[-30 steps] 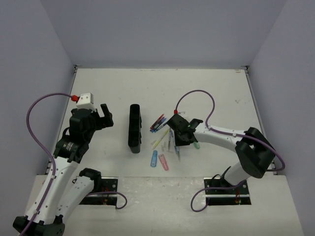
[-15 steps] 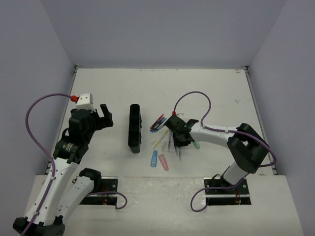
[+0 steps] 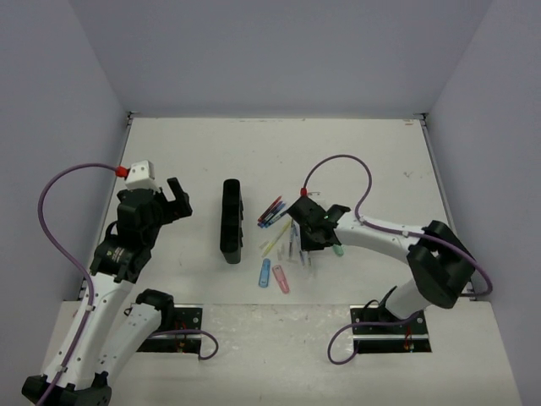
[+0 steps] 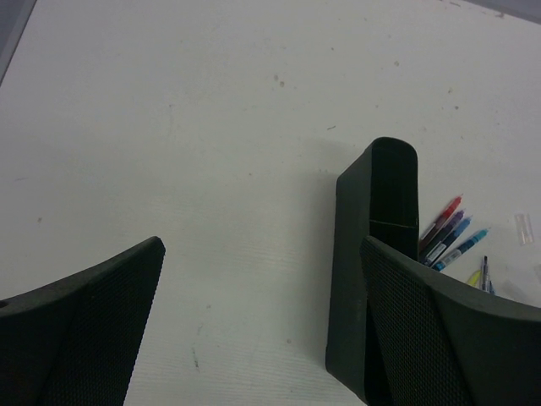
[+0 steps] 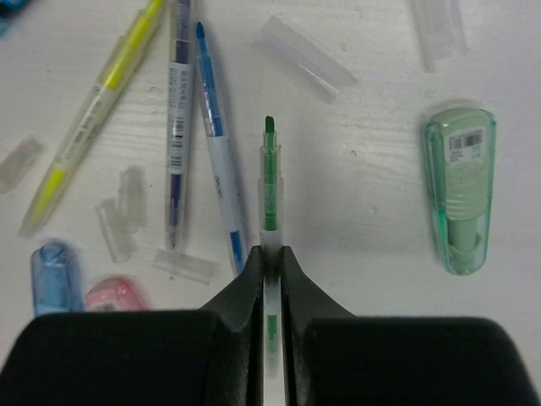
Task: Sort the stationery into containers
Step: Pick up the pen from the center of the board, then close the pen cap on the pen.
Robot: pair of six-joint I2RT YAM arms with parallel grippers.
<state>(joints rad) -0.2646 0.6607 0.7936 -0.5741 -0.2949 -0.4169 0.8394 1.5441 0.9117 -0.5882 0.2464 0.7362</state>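
Right pincer (image 5: 270, 254) was clamped on the middle of the green marker (image 5: 270, 182), centre frame; left pincer (image 4: 262, 254) was spread apart. Gripped there, it stuck out both ways from the fingers, with the black organiser (image 3: 232, 222) still to be reached.

Pinches a thin green marker (image 5: 269, 182) in the right gripper (image 5: 270, 262), tip up-frame, just beside a blue pen (image 5: 218, 161), chunky green piece (image 5: 461, 190) well apart on the other side.

One organiser (image 3: 231, 222), three chunky pieces (image 5: 461, 190), at least eight thin pens (image 5: 89, 118).
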